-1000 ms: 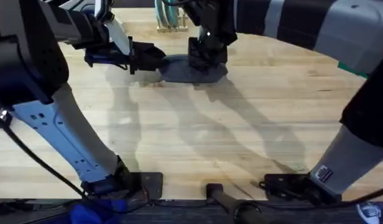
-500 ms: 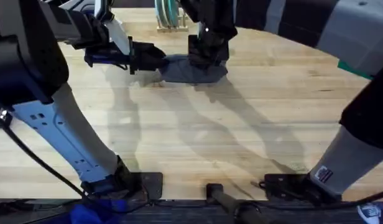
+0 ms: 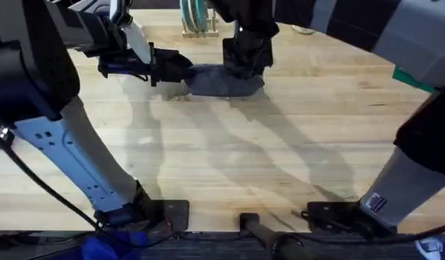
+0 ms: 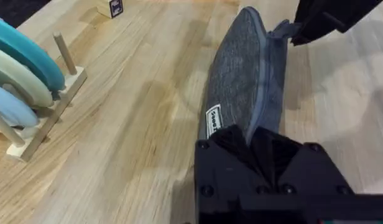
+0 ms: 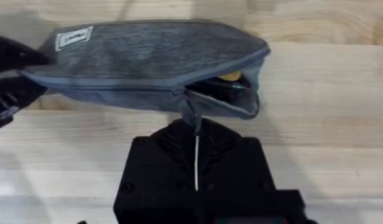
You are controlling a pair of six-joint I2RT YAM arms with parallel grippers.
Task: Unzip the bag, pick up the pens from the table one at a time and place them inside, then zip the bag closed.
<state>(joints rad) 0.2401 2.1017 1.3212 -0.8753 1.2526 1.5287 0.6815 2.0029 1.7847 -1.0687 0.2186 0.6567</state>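
Left gripper (image 4: 261, 146) clamps the bag (image 4: 241, 81) end; right gripper (image 5: 196, 127) pinches its zipper pull, mouth partly open near the desk's (image 3: 280, 159) far edge, ring rack (image 4: 23, 87) beside.

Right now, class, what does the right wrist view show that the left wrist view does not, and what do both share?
Right wrist alone: the bag's unzipped end gaping, something yellow inside, and the right gripper shut on the pull tab.
Left wrist alone: a wooden peg rack holding pale and teal discs, and the left gripper pinching the bag's near end.
Both: the grey-blue bag, its white label, the table.
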